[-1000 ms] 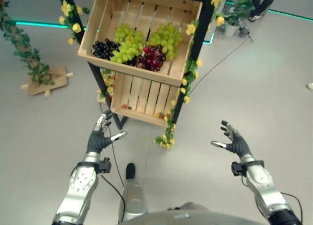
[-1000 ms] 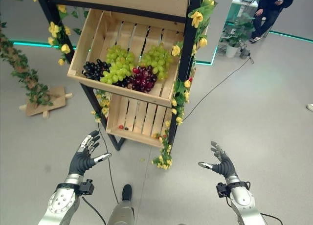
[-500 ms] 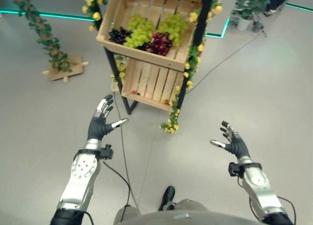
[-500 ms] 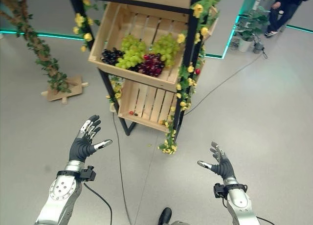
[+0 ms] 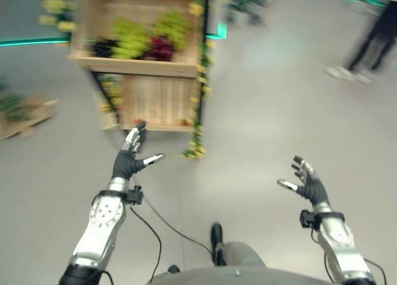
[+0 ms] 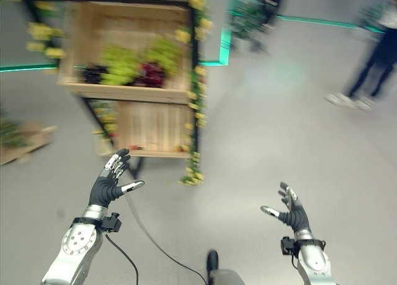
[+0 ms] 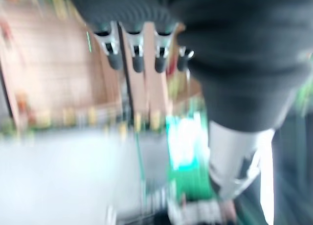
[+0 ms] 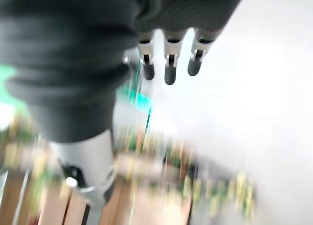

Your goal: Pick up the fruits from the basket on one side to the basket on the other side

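Grapes (image 6: pixel 130 67) are sitting in the upper wooden crate (image 6: pixel 124 92) of a black-framed stand (image 6: pixel 194 80): green bunches, a dark red bunch, a black bunch at the left end. A slatted lower crate (image 6: pixel 152 129) is sitting beneath; yellow-flower garlands (image 6: pixel 193 136) are trailing down the posts. No writing is readable. Left hand (image 6: pixel 107 184) is hovering in front of the stand, fingers spread, empty. Right hand (image 6: pixel 291 212) is hovering well apart, fingers spread, empty. Smooth grey floor (image 6: pixel 267 130); a person's legs (image 6: pixel 366 68) are showing far right.

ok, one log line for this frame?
left hand: open, empty | right hand: open, empty | green and dark grapes: in upper wooden crate
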Tool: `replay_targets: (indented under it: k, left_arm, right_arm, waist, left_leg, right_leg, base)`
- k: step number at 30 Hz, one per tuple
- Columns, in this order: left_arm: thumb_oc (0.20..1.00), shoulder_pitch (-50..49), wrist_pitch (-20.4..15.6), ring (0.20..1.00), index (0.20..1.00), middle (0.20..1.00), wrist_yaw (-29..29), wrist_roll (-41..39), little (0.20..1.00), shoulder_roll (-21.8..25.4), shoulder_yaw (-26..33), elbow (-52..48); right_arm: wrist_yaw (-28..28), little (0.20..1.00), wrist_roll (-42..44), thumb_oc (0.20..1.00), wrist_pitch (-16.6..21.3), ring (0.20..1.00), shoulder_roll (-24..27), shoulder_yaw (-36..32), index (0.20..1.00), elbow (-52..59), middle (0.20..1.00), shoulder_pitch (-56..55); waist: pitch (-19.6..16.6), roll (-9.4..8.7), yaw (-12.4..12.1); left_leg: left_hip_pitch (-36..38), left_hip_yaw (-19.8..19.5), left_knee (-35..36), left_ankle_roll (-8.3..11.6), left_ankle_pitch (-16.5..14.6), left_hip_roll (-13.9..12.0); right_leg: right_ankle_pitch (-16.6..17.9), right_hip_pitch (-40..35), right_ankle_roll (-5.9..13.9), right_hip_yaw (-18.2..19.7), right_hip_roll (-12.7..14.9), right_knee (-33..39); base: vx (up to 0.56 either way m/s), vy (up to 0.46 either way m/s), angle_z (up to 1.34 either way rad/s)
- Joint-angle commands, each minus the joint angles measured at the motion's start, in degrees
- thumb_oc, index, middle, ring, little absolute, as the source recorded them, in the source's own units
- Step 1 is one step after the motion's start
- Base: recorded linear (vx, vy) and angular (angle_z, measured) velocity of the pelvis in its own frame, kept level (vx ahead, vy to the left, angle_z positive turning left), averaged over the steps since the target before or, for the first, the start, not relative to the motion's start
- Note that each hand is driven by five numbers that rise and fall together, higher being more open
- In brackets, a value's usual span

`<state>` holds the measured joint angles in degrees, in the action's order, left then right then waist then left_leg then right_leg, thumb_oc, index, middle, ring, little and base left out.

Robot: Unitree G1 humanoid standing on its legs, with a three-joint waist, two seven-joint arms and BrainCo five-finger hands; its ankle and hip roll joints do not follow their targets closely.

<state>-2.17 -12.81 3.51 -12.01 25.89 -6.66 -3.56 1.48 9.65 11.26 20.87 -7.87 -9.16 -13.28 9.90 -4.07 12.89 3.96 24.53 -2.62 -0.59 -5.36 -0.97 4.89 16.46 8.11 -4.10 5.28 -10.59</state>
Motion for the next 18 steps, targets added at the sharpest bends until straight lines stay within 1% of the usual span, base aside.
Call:
replay_targets:
  k: [1, 2, 3, 4, 5, 6, 7, 8, 9, 10, 11, 12, 13, 14, 15, 16, 17, 18]
  left_arm:
    - [1.000, 1.36, -3.46, 1.000, 1.000, 1.000, 0.00, 1.60, 1.000, 1.15, 0.80, -2.42]
    - [1.000, 1.13, -3.15, 1.000, 1.000, 1.000, 0.47, 1.94, 1.000, 1.30, 1.89, -2.32]
    - [1.000, -0.11, -3.16, 1.000, 1.000, 1.000, 1.21, 1.82, 1.000, 1.07, 3.75, -3.15]
    - [1.000, -0.26, -3.12, 1.000, 1.000, 1.000, 1.22, 1.80, 1.000, 1.11, 3.87, -3.34]
    - [1.000, -1.22, -3.32, 1.000, 1.000, 1.000, 1.18, 1.71, 1.000, 1.18, 4.82, -4.45]
    - [1.000, -1.77, -3.43, 1.000, 1.000, 1.000, 1.03, 1.64, 1.000, 1.15, 4.79, -4.91]
    - [1.000, -2.05, -3.44, 1.000, 1.000, 1.000, 0.99, 1.62, 1.000, 1.16, 5.00, -5.02]
    - [1.000, -2.44, -3.60, 1.000, 1.000, 1.000, 0.76, 1.37, 1.000, 1.03, 4.59, -5.43]
    - [1.000, -1.92, -3.96, 1.000, 1.000, 1.000, 0.39, 0.26, 1.000, 0.36, 3.68, -4.56]
    - [1.000, -1.89, -3.99, 1.000, 1.000, 1.000, 0.38, 0.25, 1.000, 0.34, 3.63, -4.52]
    - [1.000, -1.33, -3.96, 1.000, 1.000, 1.000, 0.24, 0.02, 1.000, 0.11, 3.00, -4.56]
    - [1.000, -0.49, -4.18, 1.000, 1.000, 1.000, 0.01, -0.14, 1.000, -0.23, 2.16, -3.99]
    - [1.000, 0.39, -4.07, 1.000, 1.000, 1.000, -0.14, -0.41, 1.000, -0.49, 1.28, -3.85]
    - [1.000, 1.04, -4.04, 1.000, 1.000, 1.000, -0.34, -0.70, 1.000, -0.74, 0.56, -3.40]
    - [1.000, 1.69, -3.93, 1.000, 1.000, 1.000, -0.37, -1.16, 1.000, -1.03, -0.13, -2.92]
    - [1.000, 2.51, -3.77, 1.000, 1.000, 1.000, -0.13, -1.72, 1.000, -1.59, -1.13, -2.38]
    - [1.000, 3.18, -3.60, 1.000, 1.000, 1.000, 0.13, -2.06, 1.000, -1.78, -1.77, -2.25]
    - [1.000, 3.31, -3.35, 1.000, 1.000, 1.000, 0.38, -2.20, 1.000, -2.09, -2.30, -2.30]
  right_arm:
    - [2.11, 1.000, -0.29, 1.000, 4.45, 1.000, 2.49, -2.68, 1.000, 4.32, 1.000, 1.09]
    - [3.41, 1.000, -0.55, 1.000, 4.68, 1.000, 2.76, -3.25, 1.000, 4.11, 1.000, 2.33]
    - [4.83, 1.000, -1.48, 1.000, 4.66, 1.000, 3.31, -2.74, 1.000, 3.23, 1.000, 4.80]
    - [5.03, 1.000, -1.63, 1.000, 4.65, 1.000, 3.27, -2.57, 1.000, 3.07, 1.000, 5.00]
    - [5.31, 1.000, -2.74, 1.000, 4.15, 1.000, 4.45, -2.08, 1.000, 2.56, 1.000, 6.72]
    - [5.26, 1.000, -2.76, 1.000, 4.05, 1.000, 4.66, -1.66, 1.000, 2.08, 1.000, 7.26]
    - [5.29, 1.000, -2.75, 1.000, 4.07, 1.000, 4.69, -1.39, 1.000, 1.92, 1.000, 7.38]
    - [5.54, 1.000, -2.87, 1.000, 4.03, 1.000, 5.03, -1.91, 1.000, 1.78, 1.000, 7.40]
    - [5.64, 1.000, -2.77, 1.000, 4.08, 1.000, 5.42, -3.79, 1.000, 2.45, 1.000, 5.81]
    - [5.63, 1.000, -2.76, 1.000, 4.05, 1.000, 5.42, -3.84, 1.000, 2.50, 1.000, 5.76]
    - [5.94, 1.000, -2.47, 1.000, 4.27, 1.000, 5.47, -4.86, 1.000, 2.26, 1.000, 5.46]
    - [6.00, 1.000, -2.38, 1.000, 4.40, 1.000, 5.86, -5.55, 1.000, 2.41, 1.000, 5.00]
    - [6.33, 1.000, -2.58, 1.000, 4.44, 1.000, 5.95, -5.77, 1.000, 2.29, 1.000, 4.85]
    - [6.65, 1.000, -2.19, 1.000, 4.65, 1.000, 6.00, -6.00, 1.000, 1.88, 1.000, 4.94]
    - [7.04, 1.000, -1.63, 1.000, 4.94, 1.000, 5.94, -6.02, 1.000, 1.68, 1.000, 5.01]
    - [7.40, 1.000, -1.33, 1.000, 5.16, 1.000, 5.94, -5.53, 1.000, 1.59, 1.000, 5.16]
    - [7.35, 1.000, -0.84, 1.000, 5.28, 1.000, 6.11, -4.86, 1.000, 1.44, 1.000, 5.49]
    - [7.27, 1.000, -0.38, 1.000, 5.19, 1.000, 6.19, -4.04, 1.000, 1.47, 1.000, 5.87]
  waist:
    - [0.37, 0.97, 0.23]
    - [-0.16, 1.67, -1.90]
    - [-0.65, 1.51, -4.92]
    - [-0.43, 1.47, -4.93]
    - [-1.53, 0.49, -5.48]
    - [-1.95, 0.08, -5.23]
    - [-1.92, 0.09, -5.63]
    - [-2.44, -0.06, -4.68]
    - [-3.05, 0.47, -2.33]
    - [-3.08, 0.49, -2.49]
    - [-3.46, 0.66, -0.98]
    - [-3.58, 1.22, -0.48]
    - [-3.77, 1.50, 0.28]
    - [-3.69, 1.80, 0.01]
    - [-3.41, 2.18, -0.76]
    - [-2.87, 2.46, -1.75]
    - [-2.42, 2.16, -2.67]
    - [-1.96, 1.62, -3.74]
  left_leg:
    - [-1.96, -3.17, -5.43, 0.81, -3.60, -3.63]
    - [-1.78, -0.10, -5.26, 1.42, -3.91, -5.26]
    - [-0.91, 7.58, -5.26, 2.11, -2.96, -7.11]
    - [-0.51, 7.75, -5.05, 2.21, -2.91, -7.11]
    - [0.59, 13.86, -5.22, 2.22, -2.48, -7.63]
    - [0.95, 14.81, -5.44, 2.09, -2.62, -7.66]
    - [1.30, 15.32, -5.47, 2.17, -2.81, -7.76]
    - [2.26, 17.00, -5.59, 2.49, -2.65, -8.22]
    - [3.67, 17.44, -6.79, 2.97, -3.40, -9.69]
    - [3.67, 17.56, -6.85, 3.01, -3.41, -9.74]
    - [4.51, 17.98, -7.57, 3.17, -3.63, -10.27]
    - [5.17, 18.60, -9.21, 3.60, -4.18, -11.72]
    - [6.00, 19.17, -11.14, 4.51, -3.53, -13.15]
    - [6.00, 18.43, -15.67, 6.42, -1.13, -15.57]
    - [5.23, 16.04, -20.80, 8.84, 2.92, -18.24]
    - [3.81, 9.85, -26.87, 10.84, 7.24, -19.74]
    - [1.85, 3.94, -30.96, 10.55, 8.34, -19.41]
    - [0.17, -1.90, -32.98, 9.61, 7.16, -16.50]
  right_leg:
    - [-0.66, -3.41, 3.61, -5.24, 7.75, 4.31]
    - [-2.21, -4.87, 3.27, -15.25, 11.96, 3.38]
    - [-1.14, -7.97, 2.75, -32.72, 18.04, 2.10]
    - [-1.01, -8.35, 2.82, -32.84, 17.93, 2.36]
    - [1.27, -11.20, 3.28, -41.08, 20.04, 3.11]
    - [1.69, -11.78, 3.65, -40.59, 19.18, 4.35]
    - [2.08, -11.81, 3.78, -39.91, 18.77, 4.91]
    - [2.50, -11.08, 3.82, -37.47, 17.51, 5.22]
    - [1.29, -9.07, 3.47, -32.10, 15.63, 3.87]
    - [1.26, -8.97, 3.42, -31.97, 15.57, 3.84]
    - [0.54, -8.57, 3.13, -31.31, 14.72, 3.64]
    - [-1.32, -8.06, 2.27, -30.07, 13.27, 2.60]
    - [-3.13, -7.74, 1.31, -29.27, 11.63, 1.82]
    - [-5.31, -8.15, 0.11, -27.89, 9.01, 1.67]
    - [-7.36, -9.29, -1.42, -26.22, 5.73, 2.14]
    - [-9.13, -10.62, -3.51, -23.85, 2.22, 2.99]
    - [-9.70, -11.77, -4.72, -21.40, 0.41, 4.00]
    - [-9.82, -12.64, -5.49, -18.45, -0.80, 4.90]
  base:
    - [-0.17, -0.011, -1.63]
    - [-0.21, -0.103, -2.03]
    - [-0.21, -0.098, -2.15]
    - [-0.28, -0.271, -2.99]
    - [-0.11, -0.230, -3.43]
    - [-0.11, -0.227, -3.74]
    - [0.07, -0.180, -2.80]
    - [0.22, -0.326, -2.06]
    - [0.21, -0.334, -1.39]
    - [0.22, -0.315, -0.37]
    - [0.12, -0.208, -0.27]
    - [0.20, -0.328, -0.92]
    - [0.23, -0.375, -1.31]
    - [0.28, -0.436, -1.45]
    - [0.31, -0.480, -1.00]
    - [0.29, -0.406, -1.39]
    - [0.26, -0.307, -1.42]
    - [0.15, -0.165, -2.35]
